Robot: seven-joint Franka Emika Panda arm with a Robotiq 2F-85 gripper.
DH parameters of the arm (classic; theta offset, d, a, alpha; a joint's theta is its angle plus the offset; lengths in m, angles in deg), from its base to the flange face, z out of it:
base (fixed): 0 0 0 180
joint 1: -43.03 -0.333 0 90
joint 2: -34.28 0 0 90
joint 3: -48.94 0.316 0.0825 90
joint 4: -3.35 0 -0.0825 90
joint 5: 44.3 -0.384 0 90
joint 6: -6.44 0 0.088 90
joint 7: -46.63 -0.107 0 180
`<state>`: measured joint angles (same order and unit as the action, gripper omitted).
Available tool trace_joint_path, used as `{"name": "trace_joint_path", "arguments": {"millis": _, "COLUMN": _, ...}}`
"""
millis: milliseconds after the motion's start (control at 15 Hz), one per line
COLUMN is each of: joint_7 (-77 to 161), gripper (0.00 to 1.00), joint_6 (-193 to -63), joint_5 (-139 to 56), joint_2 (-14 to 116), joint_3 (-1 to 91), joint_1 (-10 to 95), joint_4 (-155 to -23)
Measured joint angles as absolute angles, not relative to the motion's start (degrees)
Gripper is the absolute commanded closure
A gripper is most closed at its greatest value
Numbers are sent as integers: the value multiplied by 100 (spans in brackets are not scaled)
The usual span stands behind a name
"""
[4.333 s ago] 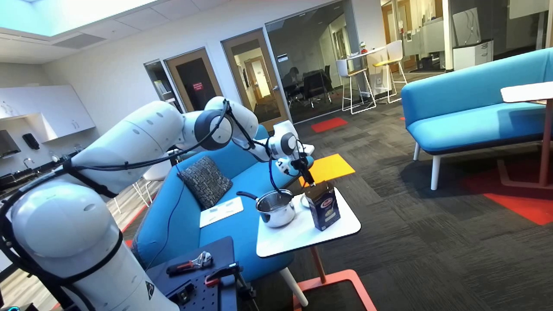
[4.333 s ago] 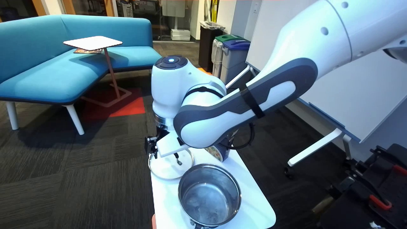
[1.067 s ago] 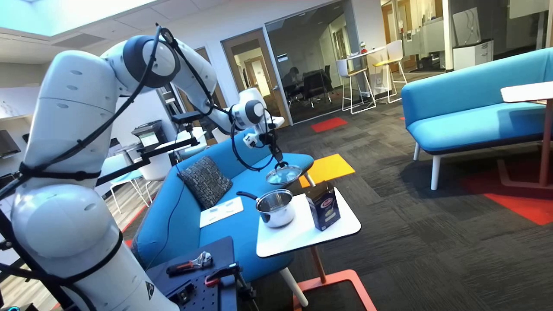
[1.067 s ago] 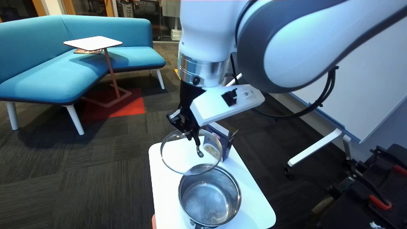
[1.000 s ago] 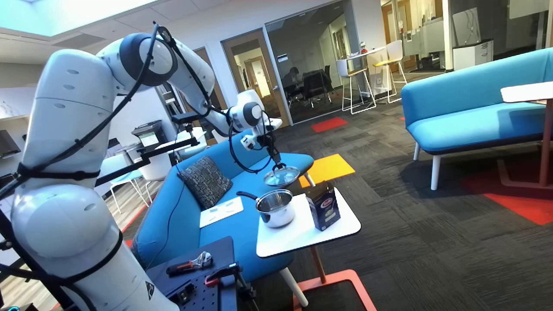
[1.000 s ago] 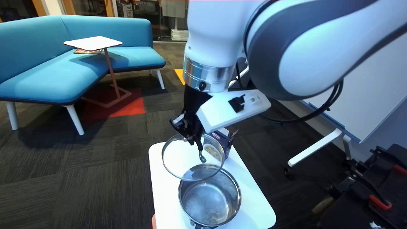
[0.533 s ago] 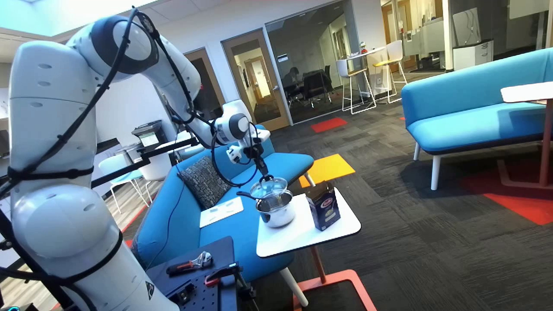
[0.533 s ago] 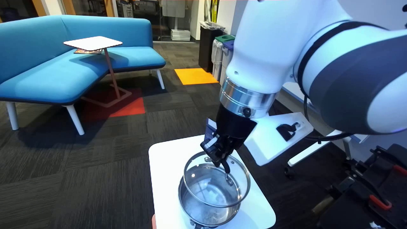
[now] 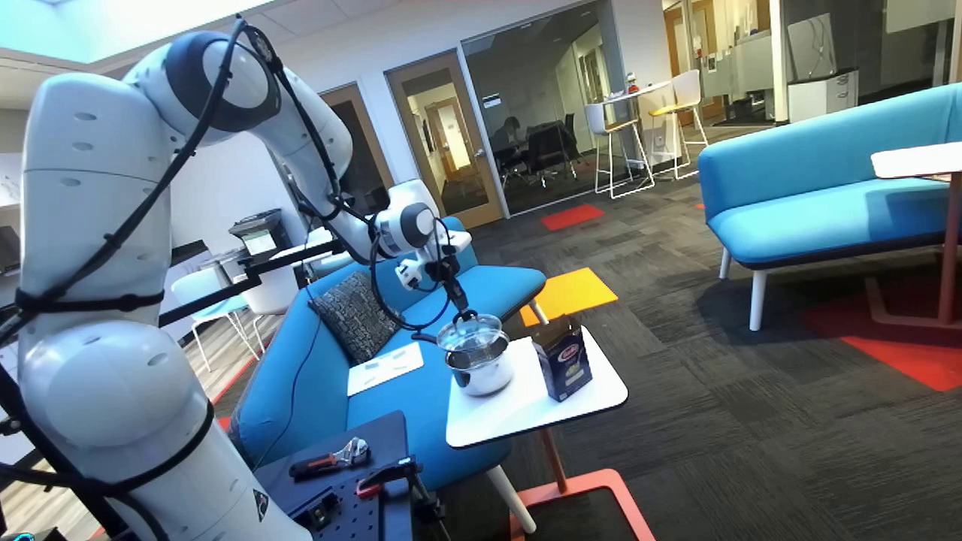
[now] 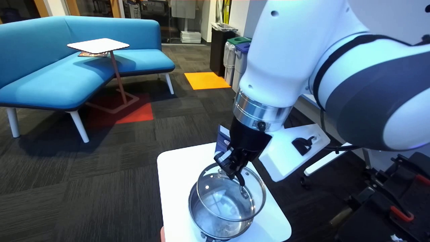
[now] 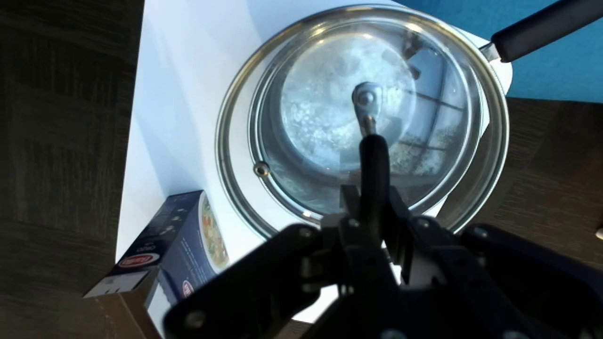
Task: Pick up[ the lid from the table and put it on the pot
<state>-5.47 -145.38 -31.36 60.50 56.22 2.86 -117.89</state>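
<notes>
My gripper (image 11: 373, 201) is shut on the black handle of the glass lid (image 11: 330, 52), its fingers on either side. In both exterior views the lid (image 9: 470, 340) hangs, slightly tilted, just over the silver pot (image 9: 485, 377). A gap shows between lid and rim, and in an exterior view the lid (image 10: 223, 198) sits off-centre from the pot (image 10: 201, 220). The pot stands upright on the white table (image 9: 526, 409), its inside visible through the glass. In the wrist view the pot's black handle (image 11: 546, 32) points to the upper right.
A dark blue pasta box (image 9: 567, 364) stands on the table beside the pot, near my gripper in an exterior view too, where the box (image 10: 222, 139) is partly hidden. The blue sofa (image 9: 451, 391) lies alongside the table. A dark bench (image 9: 338, 466) carries tools.
Over four seconds the lid was gripped by its handle, lifted from the table and carried over the pot. In the last half second it has come down slightly.
</notes>
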Motion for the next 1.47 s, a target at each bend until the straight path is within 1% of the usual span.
{"name": "trace_joint_path", "arguments": {"millis": 400, "joint_7": -675, "gripper": 96, "joint_6": -15050, "joint_5": -2903, "joint_2": 6329, "joint_3": 5261, "joint_1": -15, "joint_4": -11683}}
{"name": "trace_joint_path", "arguments": {"millis": 1000, "joint_7": -661, "gripper": 96, "joint_6": -15055, "joint_5": -2998, "joint_2": 6788, "joint_3": 5218, "joint_1": -125, "joint_4": -11388}}
{"name": "trace_joint_path", "arguments": {"millis": 1467, "joint_7": -656, "gripper": 96, "joint_6": -15054, "joint_5": -3036, "joint_2": 6885, "joint_3": 5219, "joint_1": -182, "joint_4": -11334}}
